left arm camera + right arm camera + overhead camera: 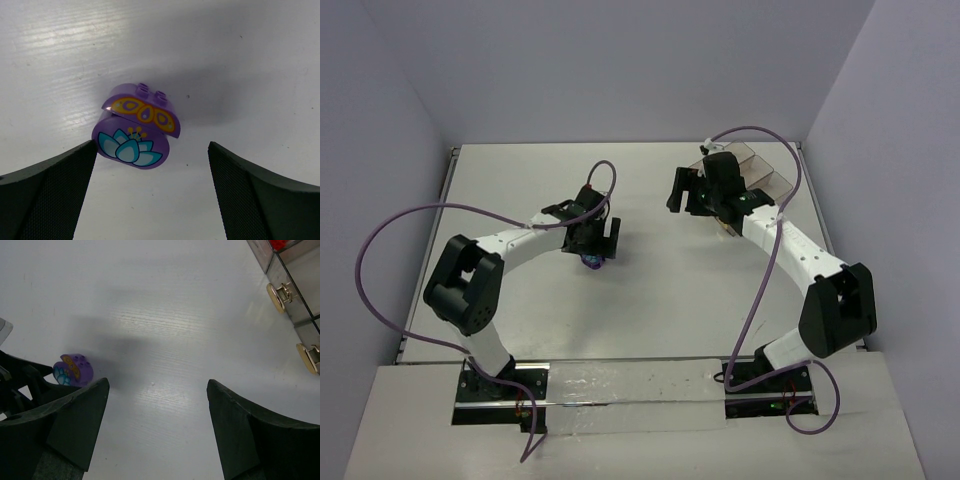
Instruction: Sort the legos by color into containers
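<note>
Seeing left gripper (595, 243) spread wide, purple lego (135, 127) lying on the table (240, 50) between our fingers. Right gripper (157, 390) also apart, holding nothing; containers (295, 275) just beside it, red legos (277, 244) inside.

Open table (650, 300) throughout; the tray (767, 166) blocks its far-right corner.

The lego (132, 132) lay on the table (650, 300) between the fingers (50, 195) of the left gripper (151, 147). The tray (762, 165) sat at the back right, behind the right gripper (158, 385).
</note>
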### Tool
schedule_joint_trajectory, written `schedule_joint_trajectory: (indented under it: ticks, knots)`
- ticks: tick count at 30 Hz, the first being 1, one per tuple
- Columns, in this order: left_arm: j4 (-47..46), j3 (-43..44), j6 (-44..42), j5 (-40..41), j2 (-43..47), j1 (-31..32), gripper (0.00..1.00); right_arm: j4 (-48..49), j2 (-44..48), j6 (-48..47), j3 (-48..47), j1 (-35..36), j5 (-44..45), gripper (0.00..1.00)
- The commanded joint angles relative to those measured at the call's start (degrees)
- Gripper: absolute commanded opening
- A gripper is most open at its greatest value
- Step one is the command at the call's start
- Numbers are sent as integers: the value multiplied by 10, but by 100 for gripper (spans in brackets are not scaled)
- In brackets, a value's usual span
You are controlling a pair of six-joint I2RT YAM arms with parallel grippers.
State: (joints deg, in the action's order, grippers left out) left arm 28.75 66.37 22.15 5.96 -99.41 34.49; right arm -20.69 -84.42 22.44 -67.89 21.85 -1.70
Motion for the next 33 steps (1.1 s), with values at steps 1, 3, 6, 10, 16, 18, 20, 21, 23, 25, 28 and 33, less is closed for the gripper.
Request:
schedule_joint_trajectory:
  ticks: [1,3,6,10,16,18,20,21,23,25,28,33]
  knots:
    - [-11,25,-30,45,-14,0,99,0,36,-7,6,-5,14,86]
    - [-14,23,-35,58,-13,0,99,0,38,-7,9,-6,13,87]
    - [-15,18,-47,67,-11,0,99,-1,38,-7,10,-7,12,87]
    - [-21,6,-62,69,0,0,99,-2,35,-7,9,-8,10,87]
    - [-33,-5,-73,65,9,0,99,0,31,-3,9,-8,0,87]
    - [-40,-2,-79,60,3,0,99,1,31,-2,10,-8,-3,87]
    - [-48,2,-86,54,-5,0,99,1,32,-1,11,-8,-4,87]
    - [-54,4,-90,50,-10,0,99,0,33,-1,11,-8,-4,87]
    - [-64,9,-97,39,-20,0,99,-1,34,-1,12,-8,-5,87]
    - [-67,12,-98,27,-29,0,99,-2,37,-3,14,-8,-5,87]
    - [-59,17,-93,15,-42,0,99,-3,38,-3,15,-8,-5,87]
    - [-58,4,-69,5,-32,0,98,-2,38,-3,16,-8,-8,87]
